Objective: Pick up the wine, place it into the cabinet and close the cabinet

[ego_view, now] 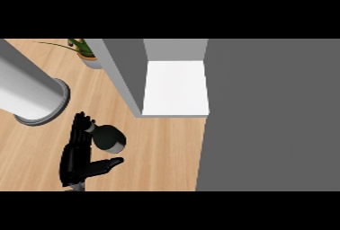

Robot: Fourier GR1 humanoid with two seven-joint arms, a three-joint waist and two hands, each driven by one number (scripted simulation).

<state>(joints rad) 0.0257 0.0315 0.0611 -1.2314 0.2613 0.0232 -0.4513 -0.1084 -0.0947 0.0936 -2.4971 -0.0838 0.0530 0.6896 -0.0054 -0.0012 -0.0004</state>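
Left hand [78, 152], entering from the lower left of the head view, palm turned toward the bottle; fingers straight and extended up the view, thumb spread out to the right below the bottle; the hand is open and grips nothing. Wine [108, 137], a dark bottle with a pale band, stands on the wooden counter [166, 148] just right of the fingers, in the gap between fingers and thumb; whether the fingers touch it cannot be told. Seen from almost directly above, the bottle appears foreshortened, so its long axis is judged to be upright, running toward the viewer. The right hand does not show; the left hand is thus the nearer, and the grasp is judged to need only a closing of fingers and thumb round the body. Beyond the bottle, up and to the right, the cabinet [176, 87] stands open, its white shelf exposed beside a grey door panel [123, 72]; the bottle must travel that way. Farther out: a large grey cylinder [26, 90] at left, well apart from a potted plant [85, 51] at top.
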